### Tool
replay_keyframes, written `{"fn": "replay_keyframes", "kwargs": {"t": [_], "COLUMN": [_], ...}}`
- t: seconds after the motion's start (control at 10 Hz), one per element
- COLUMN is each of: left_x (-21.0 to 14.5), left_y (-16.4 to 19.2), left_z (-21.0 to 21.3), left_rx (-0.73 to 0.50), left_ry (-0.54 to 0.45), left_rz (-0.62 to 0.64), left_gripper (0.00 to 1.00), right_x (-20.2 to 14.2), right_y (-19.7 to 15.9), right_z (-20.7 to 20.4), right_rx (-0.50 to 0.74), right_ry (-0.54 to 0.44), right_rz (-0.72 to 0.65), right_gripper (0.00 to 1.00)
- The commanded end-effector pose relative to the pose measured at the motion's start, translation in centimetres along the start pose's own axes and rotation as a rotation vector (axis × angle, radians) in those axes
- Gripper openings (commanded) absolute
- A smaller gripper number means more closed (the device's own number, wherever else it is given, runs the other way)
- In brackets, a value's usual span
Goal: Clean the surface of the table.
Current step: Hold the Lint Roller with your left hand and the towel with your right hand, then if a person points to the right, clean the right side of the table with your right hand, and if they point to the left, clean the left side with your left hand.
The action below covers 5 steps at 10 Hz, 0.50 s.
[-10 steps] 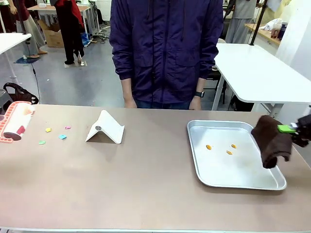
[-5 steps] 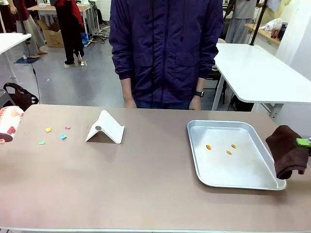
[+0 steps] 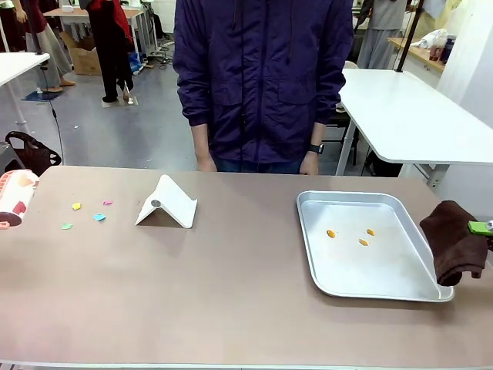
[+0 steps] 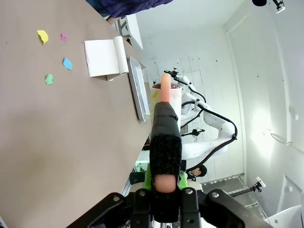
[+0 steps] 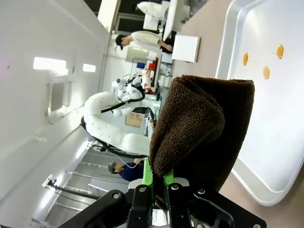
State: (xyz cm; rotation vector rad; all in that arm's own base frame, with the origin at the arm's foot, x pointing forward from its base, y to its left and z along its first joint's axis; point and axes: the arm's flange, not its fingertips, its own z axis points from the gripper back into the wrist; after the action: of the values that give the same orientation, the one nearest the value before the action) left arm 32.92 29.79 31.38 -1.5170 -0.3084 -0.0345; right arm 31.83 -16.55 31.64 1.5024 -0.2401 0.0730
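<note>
The brownish table [image 3: 231, 285] has several small coloured paper scraps [image 3: 99, 217] near its left end. At the left edge of the front view hangs a pink and white roller [image 3: 14, 199]. In the left wrist view my left gripper [image 4: 165, 183] is shut on the roller's black-sleeved pink handle [image 4: 165, 142], above the table [image 4: 57, 142] and away from the scraps [image 4: 66, 63]. My right gripper [image 3: 479, 227] is shut on a dark brown cloth [image 3: 453, 240], which hangs just past the tray's right rim. In the right wrist view my right gripper [image 5: 159, 183] pinches that folded cloth [image 5: 199, 128].
A silver tray [image 3: 385, 274] with three orange bits [image 3: 363, 242] lies on the right half. A white folded stand [image 3: 166, 203] sits left of centre. A person in a dark jacket [image 3: 262, 77] stands at the far edge, hands down. A white table [image 3: 408, 116] stands behind on the right.
My left gripper has carried the roller left, off the table's left end. My right gripper has drawn the brown cloth right, from over the tray's rim to just beyond it.
</note>
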Motion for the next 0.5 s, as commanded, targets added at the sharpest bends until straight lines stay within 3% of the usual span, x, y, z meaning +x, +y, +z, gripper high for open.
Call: {"fn": "replay_keyframes", "kwargs": {"t": [0.0, 0.4], "left_x": [-0.33, -0.33], "left_y": [-0.42, -0.42], "left_z": [-0.04, -0.04], "left_rx": [-0.016, -0.016], "left_ry": [-0.001, -0.001], "left_rz": [-0.01, -0.01], "left_gripper": [0.0, 0.0], "right_x": [0.28, 0.28], "right_y": [0.74, 0.74], "right_z": [-0.08, -0.08], "right_rx": [-0.013, -0.013], "right_ry": [0.004, 0.004], "right_rz": [-0.01, -0.01], "right_gripper": [0.0, 0.0]}}
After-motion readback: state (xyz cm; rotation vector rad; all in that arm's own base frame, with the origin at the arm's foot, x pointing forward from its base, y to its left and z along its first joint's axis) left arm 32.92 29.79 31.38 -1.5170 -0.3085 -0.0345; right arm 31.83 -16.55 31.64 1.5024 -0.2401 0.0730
